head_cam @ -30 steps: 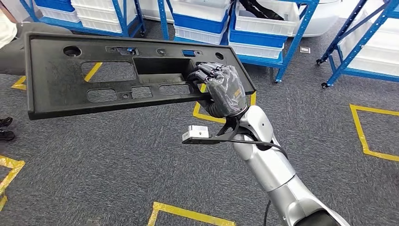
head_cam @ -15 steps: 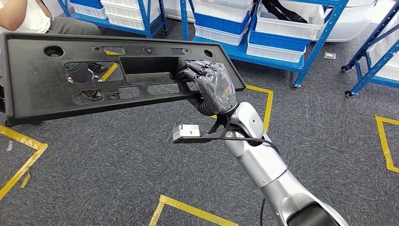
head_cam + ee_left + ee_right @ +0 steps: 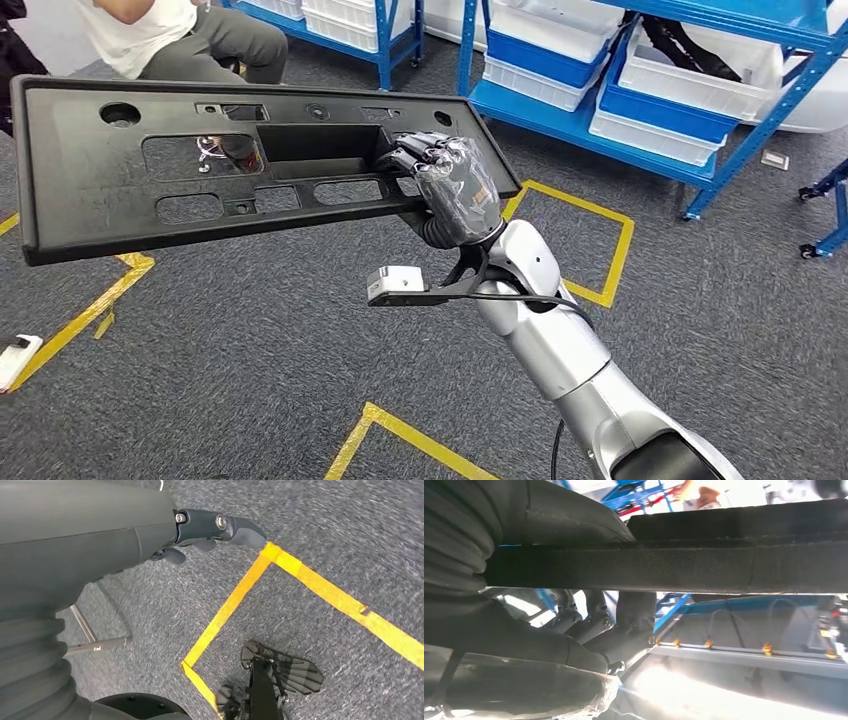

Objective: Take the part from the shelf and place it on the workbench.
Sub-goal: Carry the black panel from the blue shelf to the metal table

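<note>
Camera swung across the blue racks within 1 second; long black plastic panel with cut-outs (image 3: pixel 200 170) still clamped in right hand (image 3: pixel 455 190). Mid-carry, workbench unseen. Left hand (image 3: pixel 210 527) hanging, apparently empty, fingers unclear.

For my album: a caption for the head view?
Right hand holds a black panel above grey carpet, blue shelves behind.

Grey carpet (image 3: pixel 250 330) covers the floor, marked with yellow tape lines (image 3: pixel 590 215). Blue metal shelving (image 3: pixel 640 130) at the back holds white and blue bins (image 3: pixel 655 95). A seated person (image 3: pixel 190 35) is at the far left.
</note>
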You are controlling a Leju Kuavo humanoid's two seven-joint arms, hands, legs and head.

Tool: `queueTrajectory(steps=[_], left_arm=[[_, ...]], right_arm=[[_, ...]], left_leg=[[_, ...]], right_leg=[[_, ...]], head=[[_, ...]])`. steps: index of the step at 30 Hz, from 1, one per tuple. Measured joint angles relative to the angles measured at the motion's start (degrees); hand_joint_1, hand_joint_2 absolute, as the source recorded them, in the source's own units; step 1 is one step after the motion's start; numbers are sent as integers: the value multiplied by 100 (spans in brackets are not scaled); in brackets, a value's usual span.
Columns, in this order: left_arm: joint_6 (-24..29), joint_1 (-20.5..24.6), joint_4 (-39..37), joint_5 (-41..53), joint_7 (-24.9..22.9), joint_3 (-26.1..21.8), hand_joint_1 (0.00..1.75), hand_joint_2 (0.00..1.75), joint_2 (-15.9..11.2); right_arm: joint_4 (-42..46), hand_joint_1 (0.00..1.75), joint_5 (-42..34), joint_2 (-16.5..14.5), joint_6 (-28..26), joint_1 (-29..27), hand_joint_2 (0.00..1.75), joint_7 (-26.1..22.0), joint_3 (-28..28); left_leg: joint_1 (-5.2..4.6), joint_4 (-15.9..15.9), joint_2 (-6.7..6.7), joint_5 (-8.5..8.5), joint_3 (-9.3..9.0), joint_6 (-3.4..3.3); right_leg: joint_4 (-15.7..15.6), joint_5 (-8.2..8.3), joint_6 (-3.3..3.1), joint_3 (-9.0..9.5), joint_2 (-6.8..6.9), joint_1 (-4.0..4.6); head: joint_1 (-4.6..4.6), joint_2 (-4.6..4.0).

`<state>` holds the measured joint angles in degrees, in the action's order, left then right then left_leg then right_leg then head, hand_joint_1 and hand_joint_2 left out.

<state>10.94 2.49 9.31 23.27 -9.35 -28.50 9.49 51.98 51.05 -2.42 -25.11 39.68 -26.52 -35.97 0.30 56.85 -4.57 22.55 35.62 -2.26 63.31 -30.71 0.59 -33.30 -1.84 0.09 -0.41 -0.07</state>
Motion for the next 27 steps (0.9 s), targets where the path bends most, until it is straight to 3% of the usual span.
queueTrajectory(steps=[2, 3, 5, 7, 9, 11, 12, 13, 15, 17, 18, 20, 22, 23, 25, 27], left_arm=[[10, 4, -1, 5, -5, 0, 0, 175, 16], [16, 1, -2, 9, -10, 1, 0, 175, 24], [31, -18, -4, 18, -16, 3, 0, 175, 19], [43, -36, -4, 30, -19, 4, 0, 175, 13], [43, -33, -4, 42, -20, 7, 0, 175, 11], [40, -30, -4, 49, -20, 13, 0, 175, 11], [40, -32, -4, 52, -20, 17, 0, 175, 9], [40, -35, -4, 55, -20, 22, 0, 175, 6], [39, -33, -4, 63, -19, 37, 0, 175, -1], [36, -22, -4, 67, -18, 60, 0, 175, 3], [35, -17, -4, 67, -17, 71, 0, 175, 6], [35, -21, -4, 66, -21, 87, 0, 175, 7], [31, -28, -4, 62, -39, 93, 0, 175, 9], [20, -25, -4, 61, -54, 94, 0, 175, 9], [-2, -16, -4, 57, -82, 95, 0, 175, 8], [-8, -17, -5, 52, -99, 96, 0, 175, 10]], right_arm=[[1, 175, 1, 2, 0, 20, 175, 7, -24], [2, 175, 1, 0, 0, 27, 175, 9, -36], [2, 175, 1, -22, 0, 35, 175, 16, -58], [3, 175, 0, -63, 0, 43, 175, 25, -74], [4, 175, -3, -81, 0, 48, 175, 27, -84], [2, 175, -4, -81, 2, 36, 175, 27, -93], [1, 175, -4, -82, 3, 27, 175, 27, -101], [0, 175, -2, -83, 4, 22, 175, 27, -111], [1, 175, 8, -85, 6, 27, 175, 31, -130], [2, 175, 22, -84, 8, 44, 175, 39, -145], [2, 175, 27, -86, 10, 52, 175, 43, -153], [3, 175, 29, -101, 16, 60, 175, 44, -169], [4, 175, 18, -120, 22, 68, 175, 44, -182], [4, 175, 10, -121, 23, 72, 175, 44, -186], [-9, 175, 1, -104, 24, 66, 175, 43, -203], [-31, 175, -1, -87, 24, 47, 175, 42, -223]], left_leg=[[-5, 5, -115, -25, 14, 45], [-2, 2, -166, -39, 25, 74], [14, 5, -239, -62, 60, 133], [16, 211, -44, 77, 179, 183], [36, 863, 275, 453, 486, 252], [96, 1555, 405, 737, 807, 335], [130, 1655, 434, 737, 847, 371], [165, 1513, 469, 633, 759, 405], [214, 739, 658, 308, 308, 465], [199, 162, 800, 131, -19, 444], [171, 82, 807, 127, -51, 403], [116, 77, 673, 106, -21, 284], [90, 44, 564, 74, -19, 168], [90, 31, 510, 61, -23, 114], [74, 32, 384, 60, -9, 50], [50, 33, 228, 61, -6, 37]], right_leg=[[-570, 201, -45, 274, -178, 20], [-645, 231, -74, 302, -199, 34], [-676, 284, -127, 340, -86, 11], [-724, 349, -193, 378, 37, -55], [-741, 378, -233, 368, 172, -82], [-737, 379, -236, 348, 322, -84], [-736, 376, -231, 340, 395, -91], [-732, 369, -217, 339, 462, -102], [-708, 333, -153, 346, 587, -119], [-675, 290, -54, 346, 682, -91], [-671, 279, -1, 348, 723, -64], [-683, 270, 101, 355, 800, -47], [-509, 153, 148, 276, 672, -71], [-248, 21, 136, 148, 533, -89], [572, -303, 86, -265, 281, -102], [1099, -419, 103, -583, 210, -87]], head=[[-4, 0], [-6, 0], [-2, 0], [-18, 0], [-43, 0], [-52, 0], [-54, 0], [-54, 0], [-56, 0], [-43, 0], [-26, 0], [4, 0], [7, 0], [14, 0], [28, 0], [35, 0]])
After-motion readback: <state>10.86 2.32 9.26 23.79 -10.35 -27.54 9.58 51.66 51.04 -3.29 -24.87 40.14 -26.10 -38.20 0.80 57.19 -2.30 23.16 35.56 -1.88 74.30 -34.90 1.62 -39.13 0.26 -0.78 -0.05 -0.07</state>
